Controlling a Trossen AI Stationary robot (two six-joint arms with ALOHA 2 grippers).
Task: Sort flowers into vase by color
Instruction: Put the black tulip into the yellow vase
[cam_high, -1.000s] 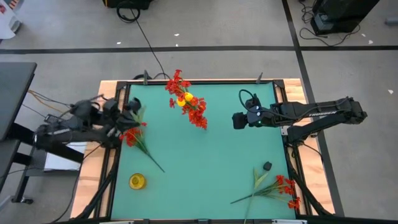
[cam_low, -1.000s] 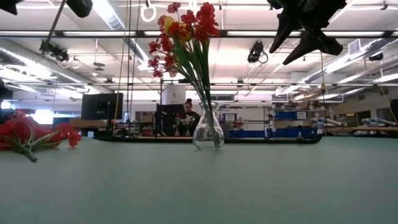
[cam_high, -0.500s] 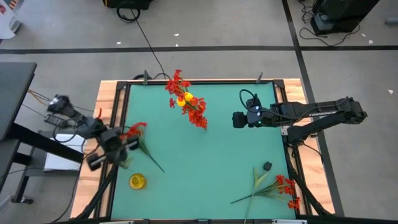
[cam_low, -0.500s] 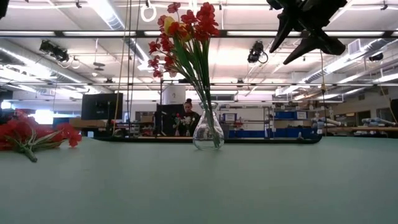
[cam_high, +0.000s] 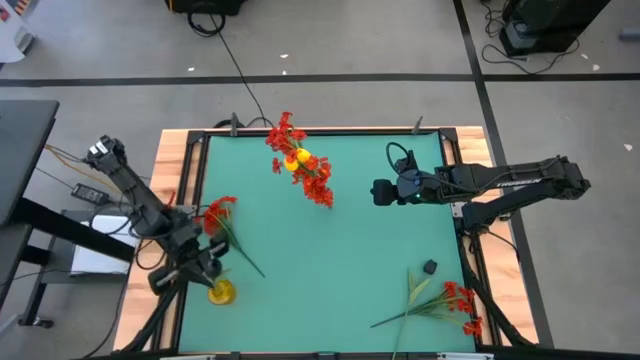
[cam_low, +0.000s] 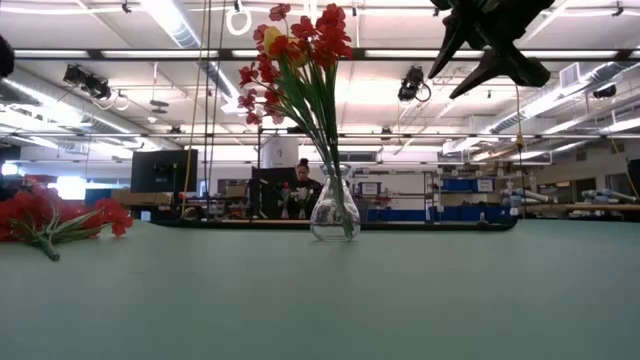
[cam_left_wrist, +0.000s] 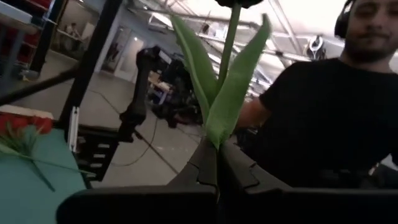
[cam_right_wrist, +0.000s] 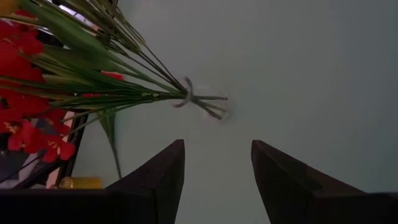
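Note:
A clear glass vase (cam_low: 333, 210) stands at the table's far middle. It holds red blossoms and two yellow blossoms (cam_high: 300, 165). A loose red sprig (cam_high: 218, 215) lies near the left edge. More red sprigs (cam_high: 445, 300) lie at the near right corner. My left gripper (cam_high: 200, 272) is at the near left, beside a small round yellow thing (cam_high: 220, 291), and is shut on a green stem. My right gripper (cam_high: 380, 190) hangs open above the table, right of the vase (cam_right_wrist: 205, 106). My left gripper (cam_left_wrist: 217, 152) pinches a thin green stem (cam_left_wrist: 219, 140) between its two shut fingers, just below two narrow leaves (cam_left_wrist: 233, 93). The stem runs on past the fingertips, along their line, and its blossom is cut off by the picture's edge. The sprig is off the table.
A small dark object (cam_high: 429, 267) lies near the right edge. Whether the yellow thing is a blossom or a small vessel, I cannot tell. A person in black (cam_left_wrist: 323, 106) stands beyond the table in the left wrist view. The table's middle (cam_high: 330, 260) is bare green.
My left arm has swung along the table's left edge, from beside the loose red sprig toward the near edge, turning as it went. It now stands beside the yellow thing. It has carried its green sprig along. The loose red sprig has stayed put.

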